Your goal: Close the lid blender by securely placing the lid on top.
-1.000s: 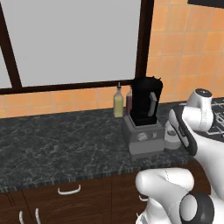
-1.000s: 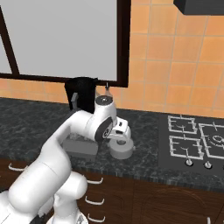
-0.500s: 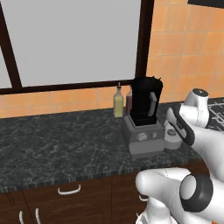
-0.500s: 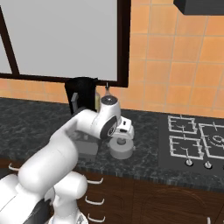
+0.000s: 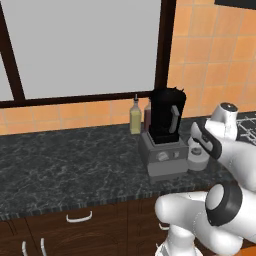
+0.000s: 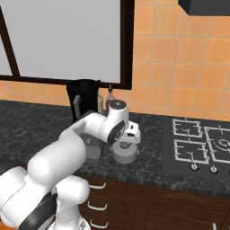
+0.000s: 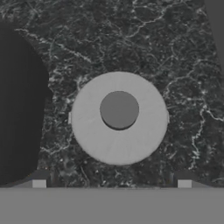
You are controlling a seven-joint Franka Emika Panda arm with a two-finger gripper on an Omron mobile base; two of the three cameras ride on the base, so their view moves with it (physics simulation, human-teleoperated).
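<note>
The lid (image 7: 119, 118), a round light-grey cap with a darker knob in its middle, lies flat on the dark marble counter just right of the blender. In the base views the lid (image 5: 198, 159) (image 6: 124, 152) sits beside the grey boxy base (image 5: 162, 159). The blender's tall black jar (image 5: 167, 117) (image 6: 84, 96) stands open-topped on that base. My gripper (image 7: 111, 183) hangs straight above the lid, open, its two fingertips (image 7: 39, 183) spread wider than the lid and holding nothing. In the side views the hand (image 5: 204, 141) (image 6: 129, 134) hovers slightly above the lid.
A yellowish bottle (image 5: 135, 116) and a dark red bottle (image 5: 147, 112) stand against the wall behind the blender. The stove burners (image 6: 197, 139) lie to the right of the lid. The counter's front edge (image 5: 100, 202) runs above the drawers.
The hand has drifted a little sideways until it sits centred over the lid. Lid and blender have stayed put, and the jaws are still wide.
</note>
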